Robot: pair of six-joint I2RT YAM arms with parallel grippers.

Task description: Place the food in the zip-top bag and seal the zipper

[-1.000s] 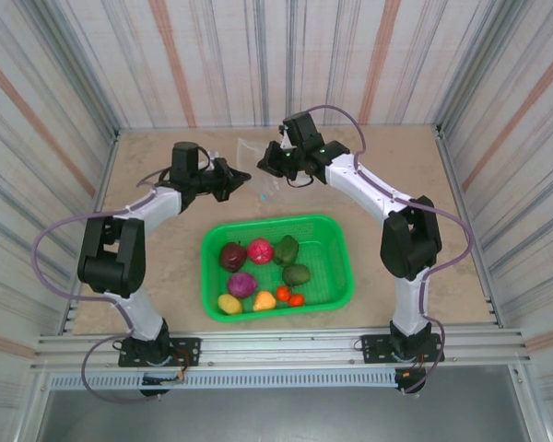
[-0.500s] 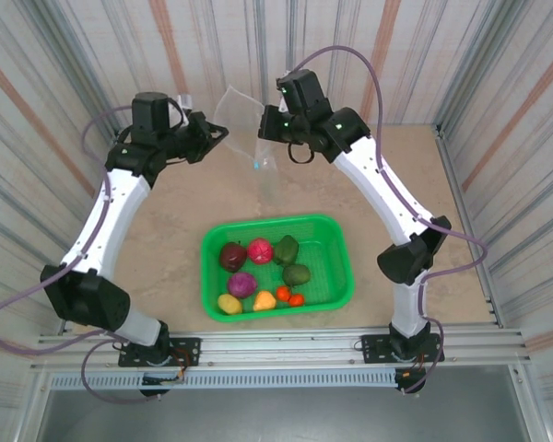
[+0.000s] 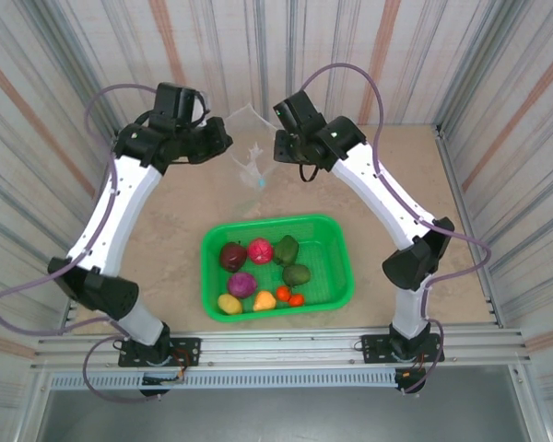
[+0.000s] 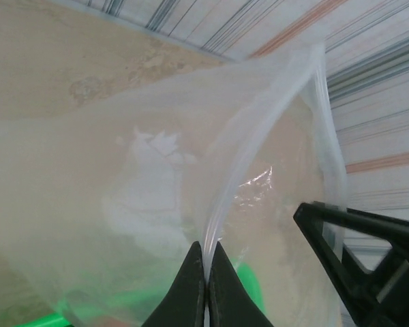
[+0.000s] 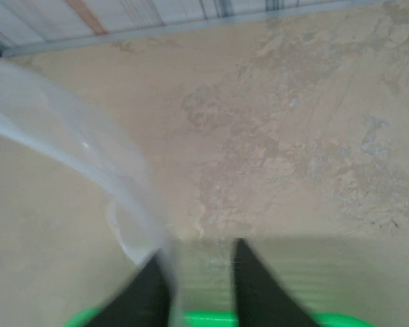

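Zip-top bag (image 3: 247, 138) hanging in the air between the two tools. Left tool (image 4: 206, 251): fingers pressed together on the bag's mouth edge. Right tool (image 5: 196, 255): fingers apart, with the clear film running down just beside one finger. Beneath both tools lies the bare worktop (image 3: 396, 166). Further toward the arm bases, the food (image 3: 263, 269) rests in the green basket (image 3: 339, 276).
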